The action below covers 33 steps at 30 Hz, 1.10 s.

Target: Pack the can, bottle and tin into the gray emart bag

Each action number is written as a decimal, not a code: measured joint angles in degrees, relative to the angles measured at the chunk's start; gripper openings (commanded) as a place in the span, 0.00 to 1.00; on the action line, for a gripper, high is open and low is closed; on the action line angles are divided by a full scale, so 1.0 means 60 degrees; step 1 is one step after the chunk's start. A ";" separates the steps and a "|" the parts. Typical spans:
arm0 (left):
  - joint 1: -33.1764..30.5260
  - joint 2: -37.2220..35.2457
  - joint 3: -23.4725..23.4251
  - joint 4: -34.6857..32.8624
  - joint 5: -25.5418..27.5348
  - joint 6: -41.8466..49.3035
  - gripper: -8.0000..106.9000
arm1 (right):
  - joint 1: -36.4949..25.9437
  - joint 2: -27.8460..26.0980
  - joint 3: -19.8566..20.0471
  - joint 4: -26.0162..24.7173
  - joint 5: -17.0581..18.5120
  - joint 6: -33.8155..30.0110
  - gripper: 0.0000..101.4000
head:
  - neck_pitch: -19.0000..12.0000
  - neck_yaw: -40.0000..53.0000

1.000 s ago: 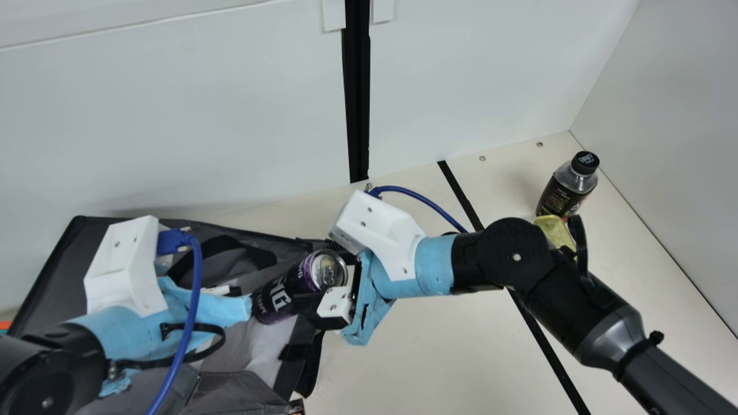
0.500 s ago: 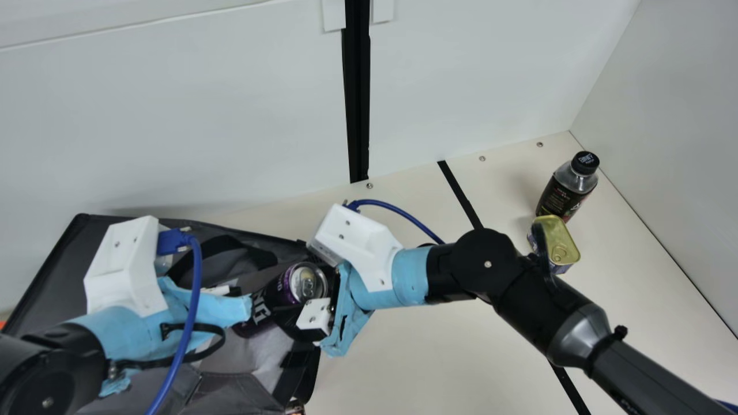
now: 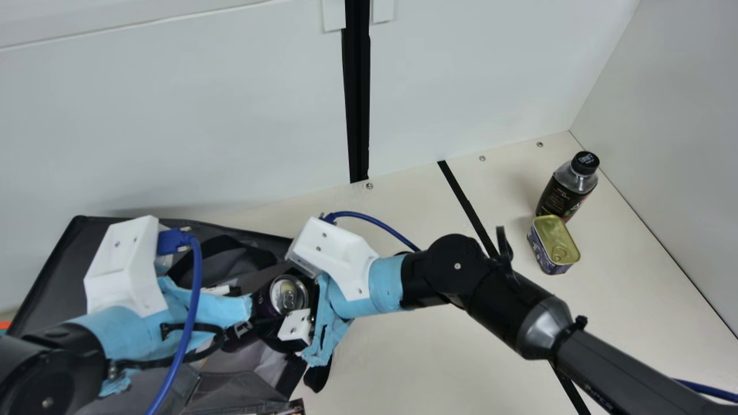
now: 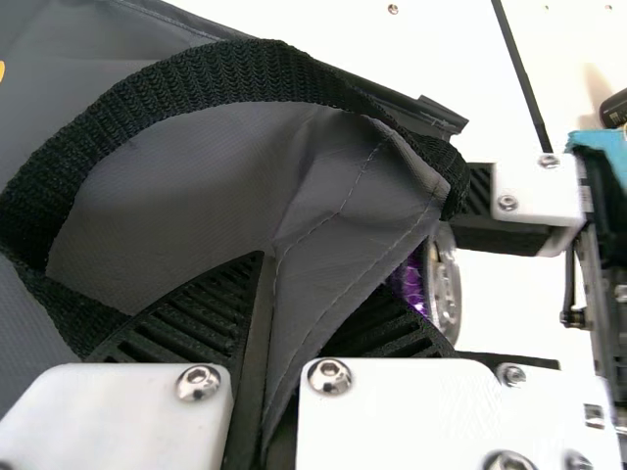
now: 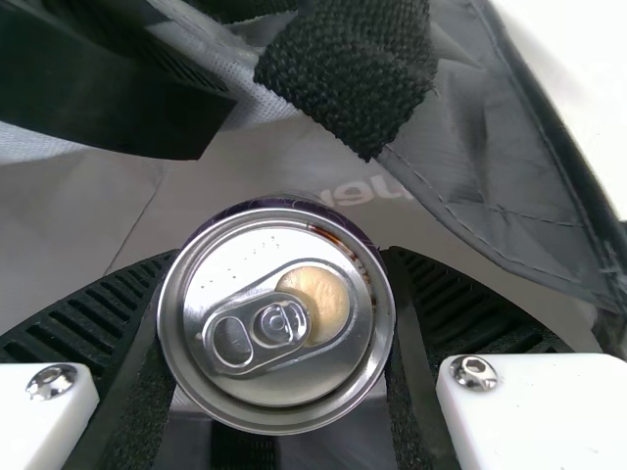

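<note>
Purple-black metal can [image 3: 287, 295], clasped by right gripper [image 3: 271, 320], pull-tab [image 5: 257, 335] in right wrist view; gray fabric bag [image 4: 176, 196], pinched by left gripper [image 3: 222, 305].

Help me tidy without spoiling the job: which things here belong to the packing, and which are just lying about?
Packing:
can, in the right gripper
bottle
tin
gray bag, pinched by the left gripper

Not packing:
black strip on the table
orange thing at the main view's left edge, unclear what

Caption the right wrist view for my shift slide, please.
Right gripper holding a pull-tab drink can over the gray emart bag, a black webbing strap close by.
</note>
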<state>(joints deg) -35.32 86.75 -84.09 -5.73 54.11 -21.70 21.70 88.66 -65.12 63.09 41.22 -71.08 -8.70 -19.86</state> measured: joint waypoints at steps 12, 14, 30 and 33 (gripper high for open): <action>0.0000 0.0000 0.0000 0.0000 0.0000 0.0000 0.16 | 0.0230 0.0747 -0.0187 0.0429 -0.0059 -0.0537 0.00 | 0.0000 -0.0015; 0.0000 0.0000 0.0000 0.0000 0.0000 0.0000 0.16 | 0.0263 0.0868 -0.0214 0.0479 -0.0070 -0.0670 0.00 | 0.0000 0.0000; 0.0000 0.0000 0.0000 0.0000 0.0000 0.0000 0.16 | 0.0283 0.1782 -0.0795 0.0675 -0.0005 -0.1216 0.13 | 0.0000 0.0000; 0.0000 0.0000 0.0000 0.0000 0.0000 0.0000 0.16 | 0.0283 0.1885 -0.0933 0.0687 0.0031 -0.1250 0.23 | 0.0000 0.0000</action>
<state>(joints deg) -35.32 86.75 -84.09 -5.73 54.11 -21.70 23.40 99.97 -70.71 67.21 41.40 -78.58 -8.70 -19.86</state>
